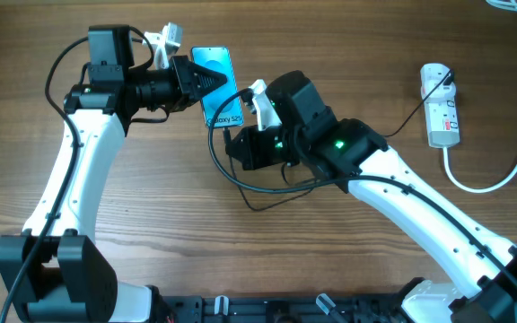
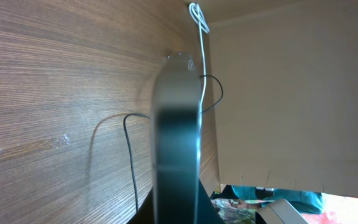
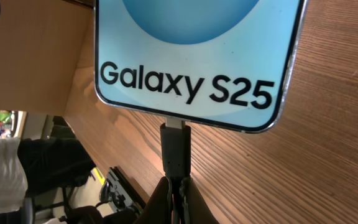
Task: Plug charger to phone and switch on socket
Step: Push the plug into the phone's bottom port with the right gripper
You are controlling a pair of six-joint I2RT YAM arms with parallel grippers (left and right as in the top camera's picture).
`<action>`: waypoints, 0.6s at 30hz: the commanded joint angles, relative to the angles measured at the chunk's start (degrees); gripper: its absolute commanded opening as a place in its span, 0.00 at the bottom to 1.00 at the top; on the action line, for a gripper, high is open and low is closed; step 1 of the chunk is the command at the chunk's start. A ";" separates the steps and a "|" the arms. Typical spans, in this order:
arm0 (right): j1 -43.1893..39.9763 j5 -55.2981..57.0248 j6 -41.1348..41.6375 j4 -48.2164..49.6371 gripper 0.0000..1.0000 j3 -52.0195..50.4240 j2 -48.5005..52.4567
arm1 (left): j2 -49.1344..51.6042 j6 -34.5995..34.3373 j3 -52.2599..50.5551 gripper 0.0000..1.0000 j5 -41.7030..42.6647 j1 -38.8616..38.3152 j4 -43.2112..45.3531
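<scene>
Two claws are clamped: your left claw (image 1: 196, 81) grips the flat blue-screened phone (image 1: 215, 67) at upper centre, and your right claw (image 3: 178, 194) pinches the small dark connector (image 3: 176, 146) of the thin black charger cable (image 1: 240, 185) at the phone's bottom edge. Push straight along the port, without tilting. The white oblong plastic power strip (image 1: 441, 106) lies at the far right. No containers show.

A wood-grain counter (image 1: 151, 235) is carrying everything. A white power strip (image 1: 441, 108) is lying at the upper right of the overhead view, its thick white cord (image 1: 478, 189) curling away below and right. A thin black charger cable (image 1: 257, 208) is looping across the centre.
</scene>
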 commanded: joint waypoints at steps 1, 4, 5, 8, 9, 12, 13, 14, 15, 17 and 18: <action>-0.92 5.55 1.07 2.64 0.04 0.61 0.52 | -1.20 1.22 0.31 0.04 2.80 -0.37 -0.94; -0.92 5.49 -1.88 2.97 0.04 0.61 0.52 | -1.20 1.40 0.31 0.04 2.80 -0.37 -0.94; -0.92 5.53 -3.74 2.91 0.04 0.61 0.52 | -1.20 1.49 0.31 0.04 2.80 -0.37 -0.94; -0.92 6.01 -4.98 3.08 0.04 0.61 0.52 | -1.20 4.07 0.31 0.04 2.82 -0.39 -1.66; -0.92 6.01 -4.96 3.45 0.04 0.61 0.52 | -1.20 4.42 0.31 0.04 2.82 -0.39 -2.05; -0.92 6.01 -4.96 4.46 0.04 0.61 0.52 | -1.20 4.42 0.31 0.04 2.82 -0.39 -2.23; -0.92 5.99 -4.94 4.72 0.04 0.61 0.52 | -1.20 4.42 0.31 0.04 2.82 -0.39 -2.45; -0.92 5.99 -4.94 4.94 0.04 0.61 0.52 | -1.20 4.42 0.31 0.04 2.86 -0.39 -2.67; -0.92 5.99 -4.90 5.05 0.04 0.61 0.52 | -1.20 4.39 0.31 0.04 4.35 -0.37 -2.86; -0.92 5.99 -4.87 5.05 0.04 0.61 0.52 | -1.20 4.37 0.31 0.04 5.66 -0.37 -2.86; -0.92 5.99 -4.92 5.11 0.04 0.61 0.52 | -1.20 4.26 0.31 0.04 5.92 -0.39 -2.89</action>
